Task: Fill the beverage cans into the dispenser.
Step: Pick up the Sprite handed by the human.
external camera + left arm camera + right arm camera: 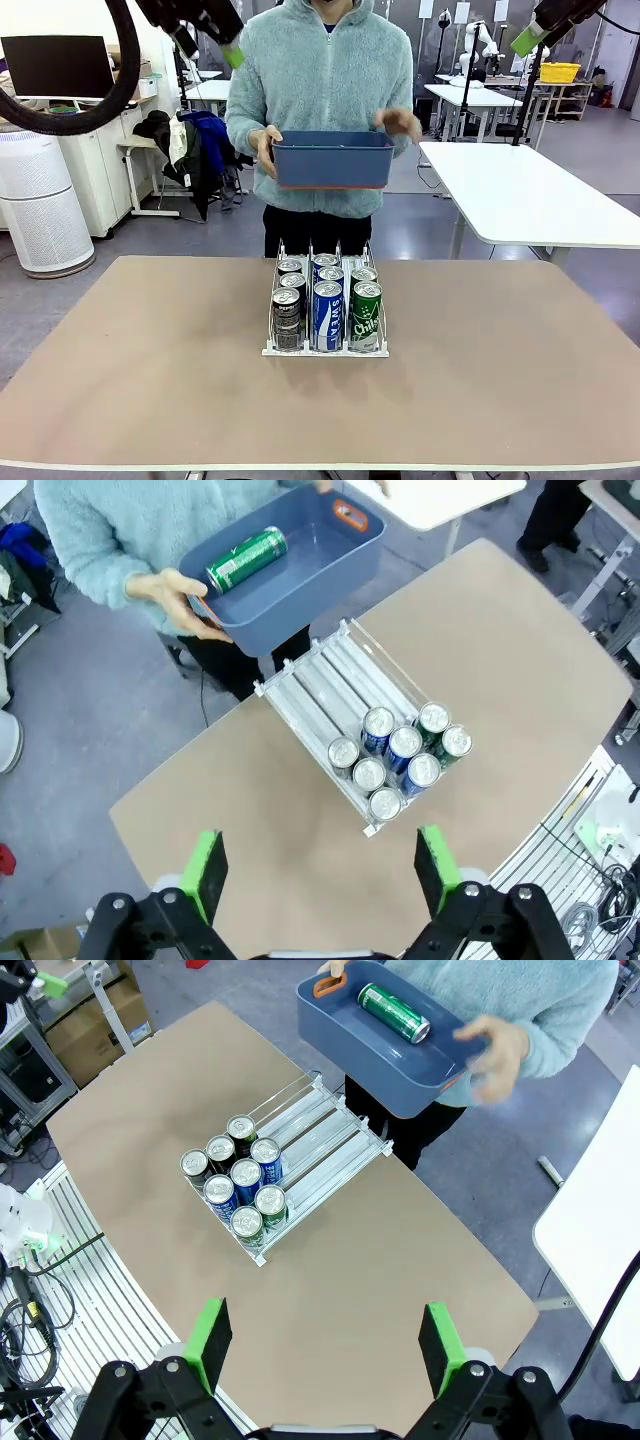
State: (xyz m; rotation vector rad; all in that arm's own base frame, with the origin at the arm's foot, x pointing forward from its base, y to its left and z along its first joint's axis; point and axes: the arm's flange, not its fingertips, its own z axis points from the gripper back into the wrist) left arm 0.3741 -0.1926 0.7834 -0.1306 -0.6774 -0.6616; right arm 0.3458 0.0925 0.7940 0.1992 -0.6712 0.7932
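Note:
The white dispenser [325,351] stands mid-table with several beverage cans [328,312] upright at its front: dark ones in the left lane, blue in the middle, green on the right. Its rear lanes [325,685] lie bare. Behind the far edge, a person holds a blue bin [333,160] with one hand [265,145]. A green can [246,559] lies on its side in the bin, also visible as the green can [393,1012] in the right wrist view. My left gripper [322,870] and right gripper [325,1342] hang high above the table, both open and holding nothing.
The person's other hand [400,122] is blurred beside the bin's rim. The tan table [150,350] is bare around the dispenser. A white table [520,190] stands at the back right, and a white air purifier [40,205] on the floor at the left.

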